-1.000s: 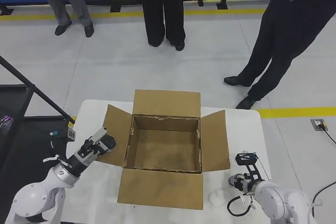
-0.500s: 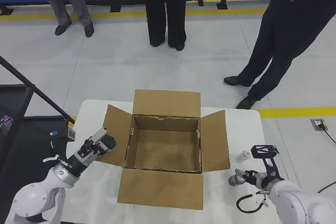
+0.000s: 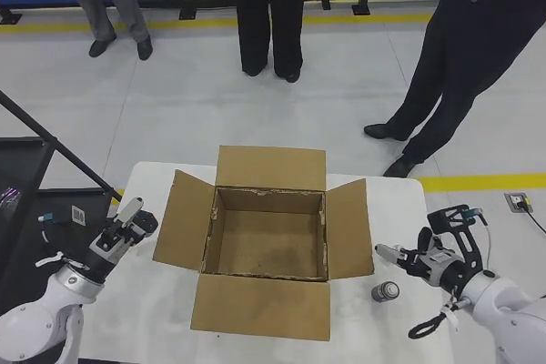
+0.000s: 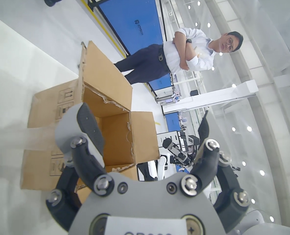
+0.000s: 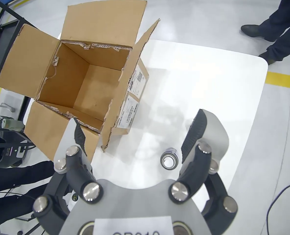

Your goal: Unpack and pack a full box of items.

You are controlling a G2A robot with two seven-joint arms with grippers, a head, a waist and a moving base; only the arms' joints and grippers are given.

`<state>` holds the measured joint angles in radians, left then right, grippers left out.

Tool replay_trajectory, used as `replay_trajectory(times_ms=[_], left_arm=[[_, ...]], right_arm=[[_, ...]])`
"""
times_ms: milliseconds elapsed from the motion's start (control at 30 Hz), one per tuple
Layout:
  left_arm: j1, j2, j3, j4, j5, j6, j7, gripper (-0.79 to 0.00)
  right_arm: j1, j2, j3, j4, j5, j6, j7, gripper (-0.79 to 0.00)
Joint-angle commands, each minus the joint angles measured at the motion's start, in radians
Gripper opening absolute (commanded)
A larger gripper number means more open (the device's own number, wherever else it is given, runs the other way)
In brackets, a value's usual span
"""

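An open cardboard box [image 3: 266, 242] stands in the middle of the white table [image 3: 393, 197], all flaps spread and nothing inside. A small metal can [image 3: 385, 291] stands upright on the table just right of the box's right flap. My right gripper [image 3: 390, 253] hovers open a little above and behind the can; in the right wrist view the can [image 5: 169, 159] sits close to one finger of this gripper [image 5: 137, 130], outside its grasp. My left gripper [image 3: 135, 219] is open left of the box's left flap, apart from it, and faces the box [image 4: 105, 113] with nothing between the fingers of this gripper [image 4: 145, 125].
A black frame rack [image 3: 18, 173] stands off the table's left edge. People stand on the floor beyond the table's far side. Bare tabletop lies right of the can [image 5: 220, 86] and left of the box.
The right gripper has let go of the can, risen and swung right; the can stays upright on the table. The left gripper has drawn back leftward from the box's left flap.
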<state>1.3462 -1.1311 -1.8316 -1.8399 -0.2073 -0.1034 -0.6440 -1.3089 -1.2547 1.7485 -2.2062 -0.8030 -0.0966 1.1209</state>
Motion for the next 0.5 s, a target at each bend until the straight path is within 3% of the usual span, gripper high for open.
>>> replay_trajectory(times_ms=[0, 133, 367, 433, 467], left_arm=[[0.002, 0.005, -0.016, 0.003, 0.04, 0.021, -0.003, 0.0], [-0.017, 0.01, 0.012, 0.028, 0.092, 0.065, -0.022, 0.0], [-0.06, 0.014, 0.088, 0.066, 0.178, 0.095, -0.007, 0.0], [-0.065, 0.014, 0.102, 0.07, 0.183, 0.096, -0.001, -0.049], [-0.066, 0.014, 0.109, 0.071, 0.187, 0.099, -0.001, -0.139]], right_arm=[[-0.001, 0.0, 0.0, -0.001, -0.002, 0.002, 0.0, 0.0], [0.002, 0.001, -0.032, 0.031, 0.018, -0.009, -0.038, 0.0], [0.122, 0.006, -0.108, 0.213, 0.157, -0.044, -0.037, 0.0], [0.146, 0.008, -0.122, 0.257, 0.172, -0.048, -0.037, 0.0], [0.157, 0.009, -0.133, 0.273, 0.183, -0.051, -0.036, 0.0]])
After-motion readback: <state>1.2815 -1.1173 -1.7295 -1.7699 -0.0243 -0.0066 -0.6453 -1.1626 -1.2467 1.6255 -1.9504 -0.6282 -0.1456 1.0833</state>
